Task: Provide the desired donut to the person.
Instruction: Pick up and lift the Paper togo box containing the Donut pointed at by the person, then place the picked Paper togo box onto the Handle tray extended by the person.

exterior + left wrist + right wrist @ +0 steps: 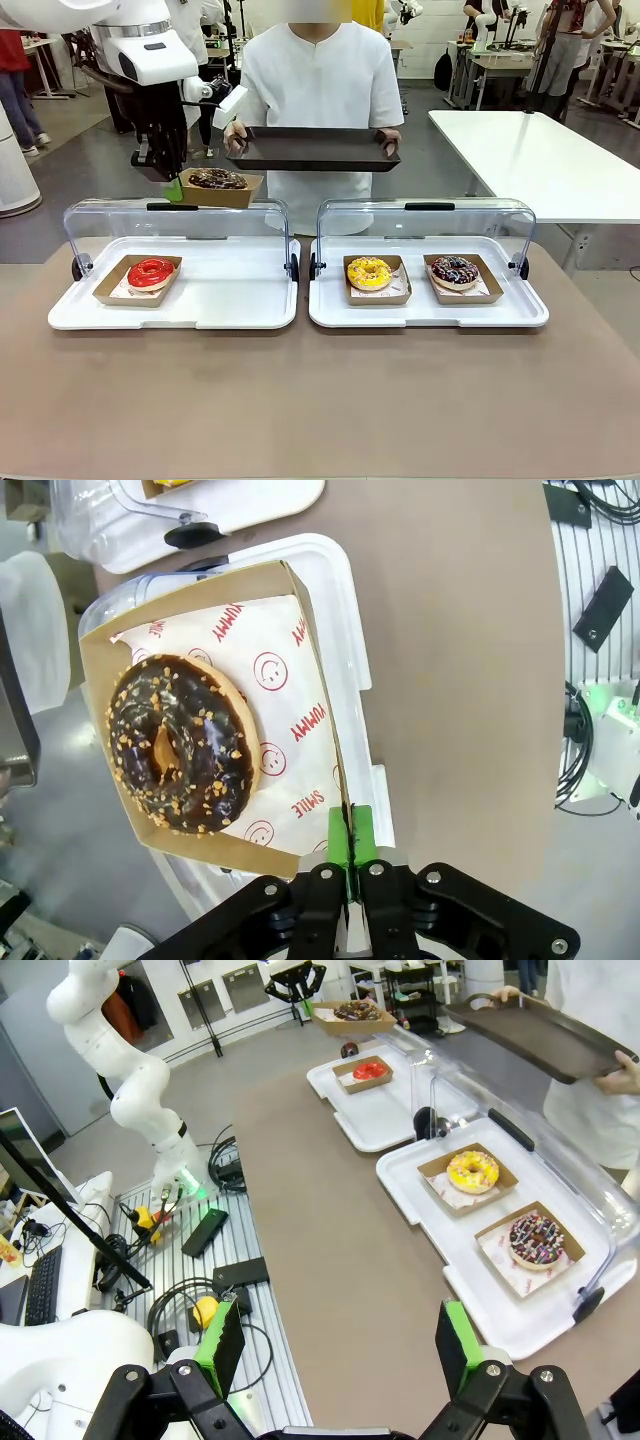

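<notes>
- Brown worktop (320, 400) carries two white lidded trays (175, 318), lids raised.
- White-shirted person (320, 90) at twelve o'clock holds a dark serving tray (312, 148).
- Left tool (172, 185) pinches the edge of a cardboard carton (240, 192), aloft at ten o'clock, just below the serving tray's left end.
- Right tool (340, 1345) stands spread, gripping nothing.
- Chocolate donut (217, 179) sits in the carton.

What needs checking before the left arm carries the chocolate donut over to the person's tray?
1. Left pincer shut on the rim of the brown cardboard tray: ok.
2. Chocolate-glazed donut with nut crumbs lying flat on the paper in that tray: ok.
3. Dark rectangular serving tray held out in both hands by the person, nothing on it: ok.
4. Cardboard tray clear of the raised clear plastic lid: cannot tell.
5. Right pincer open, away from the path: ok.
</notes>
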Motion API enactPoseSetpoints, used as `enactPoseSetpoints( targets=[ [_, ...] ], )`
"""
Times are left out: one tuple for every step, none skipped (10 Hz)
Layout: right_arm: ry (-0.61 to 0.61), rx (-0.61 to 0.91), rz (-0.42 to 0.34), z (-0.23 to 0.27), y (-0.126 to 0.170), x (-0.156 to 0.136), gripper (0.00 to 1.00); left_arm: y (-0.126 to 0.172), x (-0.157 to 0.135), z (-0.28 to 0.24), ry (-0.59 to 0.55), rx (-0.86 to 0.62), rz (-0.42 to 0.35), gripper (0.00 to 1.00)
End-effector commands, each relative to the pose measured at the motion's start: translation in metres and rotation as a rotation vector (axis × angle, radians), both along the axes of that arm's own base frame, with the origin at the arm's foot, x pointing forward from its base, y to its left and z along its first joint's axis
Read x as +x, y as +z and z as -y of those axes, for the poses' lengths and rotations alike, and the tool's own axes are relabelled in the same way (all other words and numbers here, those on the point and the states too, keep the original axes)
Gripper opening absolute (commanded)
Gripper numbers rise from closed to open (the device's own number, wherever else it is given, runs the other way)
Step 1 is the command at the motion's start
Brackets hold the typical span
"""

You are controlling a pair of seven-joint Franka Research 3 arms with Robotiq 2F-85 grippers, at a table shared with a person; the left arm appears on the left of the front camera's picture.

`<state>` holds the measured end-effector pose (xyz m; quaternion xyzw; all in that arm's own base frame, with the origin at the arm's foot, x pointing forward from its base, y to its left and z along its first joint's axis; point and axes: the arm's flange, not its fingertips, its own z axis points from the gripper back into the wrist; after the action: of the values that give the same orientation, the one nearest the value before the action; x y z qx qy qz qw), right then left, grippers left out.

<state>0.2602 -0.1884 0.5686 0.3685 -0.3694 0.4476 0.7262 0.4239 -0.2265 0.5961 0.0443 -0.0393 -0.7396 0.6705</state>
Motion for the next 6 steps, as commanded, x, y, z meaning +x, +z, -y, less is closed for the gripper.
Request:
enactPoseSetpoints(
  targets=[
    [0.006, 0.008, 0.006, 0.0002, 0.0005, -0.0006, 1.00, 0.0013, -0.0064, -0.0009, 0.002, -0.012, 0.000, 0.00],
    [0.006, 0.008, 0.006, 0.0002, 0.0005, -0.0006, 1.00, 0.0013, -0.0064, -0.0009, 0.002, -0.012, 0.000, 0.00],
    [0.006, 0.008, 0.006, 0.0002, 0.0005, -0.0006, 1.00, 0.0013, -0.0064, -0.0009, 0.002, -0.012, 0.000, 0.00],
    [0.006, 0.008, 0.006, 0.0002, 0.0005, -0.0006, 1.00, 0.0013, -0.0064, -0.0009, 0.002, -0.012, 0.000, 0.00],
    [0.006, 0.008, 0.006, 0.0002, 0.0005, -0.0006, 1.00, 0.0013, -0.0064, -0.0009, 0.002, -0.012, 0.000, 0.00],
    [0.006, 0.008, 0.006, 0.0002, 0.0005, -0.0006, 1.00, 0.0013, -0.0064, -0.0009, 0.002, -0.012, 0.000, 0.00]
  ],
)
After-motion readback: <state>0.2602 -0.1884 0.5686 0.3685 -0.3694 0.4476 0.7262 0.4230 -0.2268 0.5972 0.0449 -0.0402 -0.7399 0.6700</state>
